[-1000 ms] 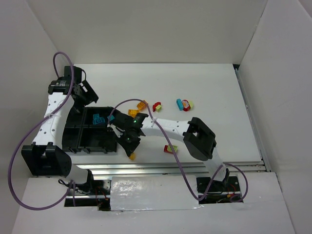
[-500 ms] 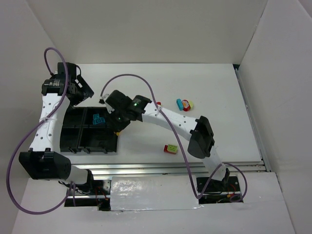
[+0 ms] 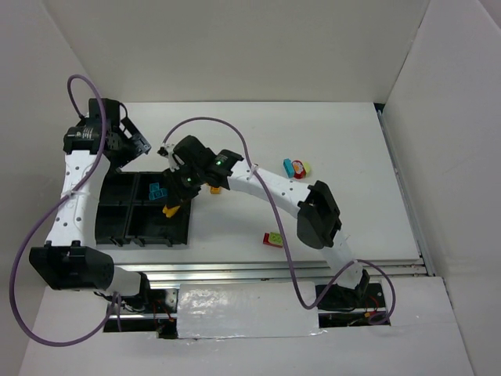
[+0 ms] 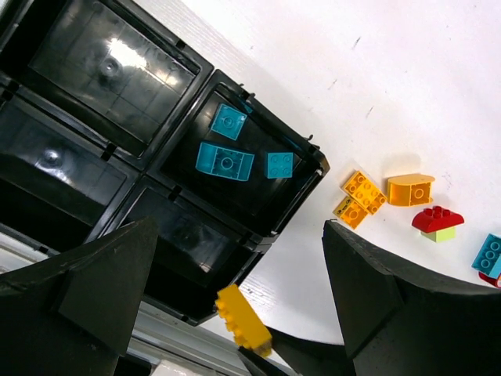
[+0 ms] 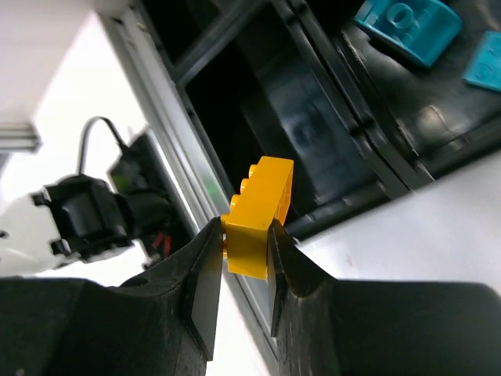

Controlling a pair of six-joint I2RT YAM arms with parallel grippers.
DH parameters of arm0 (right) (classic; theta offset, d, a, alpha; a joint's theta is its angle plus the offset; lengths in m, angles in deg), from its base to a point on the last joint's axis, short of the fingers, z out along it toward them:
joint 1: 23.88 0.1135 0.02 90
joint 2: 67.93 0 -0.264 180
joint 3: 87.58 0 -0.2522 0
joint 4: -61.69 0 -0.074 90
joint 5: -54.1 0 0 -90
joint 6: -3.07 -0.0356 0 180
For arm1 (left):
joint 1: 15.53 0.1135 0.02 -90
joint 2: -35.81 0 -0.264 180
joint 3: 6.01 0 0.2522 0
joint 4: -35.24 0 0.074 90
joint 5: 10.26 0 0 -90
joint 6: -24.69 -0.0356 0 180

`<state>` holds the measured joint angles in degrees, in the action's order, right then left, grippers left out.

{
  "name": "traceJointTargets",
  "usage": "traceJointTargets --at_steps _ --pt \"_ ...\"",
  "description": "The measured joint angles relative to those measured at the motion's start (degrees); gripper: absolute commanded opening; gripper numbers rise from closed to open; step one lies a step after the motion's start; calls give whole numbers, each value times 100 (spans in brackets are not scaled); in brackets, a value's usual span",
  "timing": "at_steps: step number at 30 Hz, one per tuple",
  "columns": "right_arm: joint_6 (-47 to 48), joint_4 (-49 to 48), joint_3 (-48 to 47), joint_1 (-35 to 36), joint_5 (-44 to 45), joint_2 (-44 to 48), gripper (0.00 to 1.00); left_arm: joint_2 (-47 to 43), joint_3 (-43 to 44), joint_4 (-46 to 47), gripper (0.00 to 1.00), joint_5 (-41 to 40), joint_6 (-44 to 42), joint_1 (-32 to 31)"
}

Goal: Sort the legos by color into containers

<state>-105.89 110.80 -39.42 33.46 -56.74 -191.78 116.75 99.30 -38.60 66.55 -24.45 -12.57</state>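
Note:
My right gripper [image 3: 174, 201] [image 5: 244, 244] is shut on an orange-yellow lego [image 3: 170, 208] [image 5: 258, 213] [image 4: 244, 316] and holds it above the near right corner of the black tray [image 3: 147, 229] [image 4: 117, 72] [image 5: 321, 117]. Three cyan legos [image 3: 157, 190] [image 4: 227, 160] [image 5: 407, 23] lie in the tray's far right container. The other containers that show look bare. My left gripper [image 3: 131, 146] [image 4: 239, 235] hangs open above the tray's far left side with nothing between its fingers. Loose legos remain on the table: orange ones [image 3: 215, 189] [image 4: 362, 193], a red and green one [image 4: 438, 222], a cyan, red and lime group [image 3: 296, 167].
A red and green lego [image 3: 274, 239] lies near the table's front edge, right of the tray. White walls enclose the table on three sides. A metal rail [image 3: 258, 270] runs along the front edge. Purple cables loop over both arms.
My right gripper has carried the orange-yellow lego from the table in front of the tray's right corner back and left, over the tray. The left arm rose a little.

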Motion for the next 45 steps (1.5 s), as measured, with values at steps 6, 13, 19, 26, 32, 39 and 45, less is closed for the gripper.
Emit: traceJointTargets --at_steps 6,13,19,26,32,39,45 --pt "-424 -575 -20 -2 -398 -260 70 -254 138 -190 100 -282 70 28" --pt "-487 -708 -136 -26 -321 -433 86 -455 138 -297 99 -369 138 39" --pt "-549 -883 345 -179 76 -127 94 -455 61 -114 99 -87 -31 39" --pt "-723 -527 2990 -1176 1394 2468 100 678 332 385 99 553 -560 -1178" --pt "-1137 501 3139 -1762 2732 4409 100 2031 754 562 99 758 -656 -2302" --pt "-1091 1058 3705 -1987 2649 5031 100 3320 1604 715 100 527 -1237 -3038" --pt "-872 1202 4266 -2103 2151 5143 100 4214 2256 1110 96 623 -2282 -3115"
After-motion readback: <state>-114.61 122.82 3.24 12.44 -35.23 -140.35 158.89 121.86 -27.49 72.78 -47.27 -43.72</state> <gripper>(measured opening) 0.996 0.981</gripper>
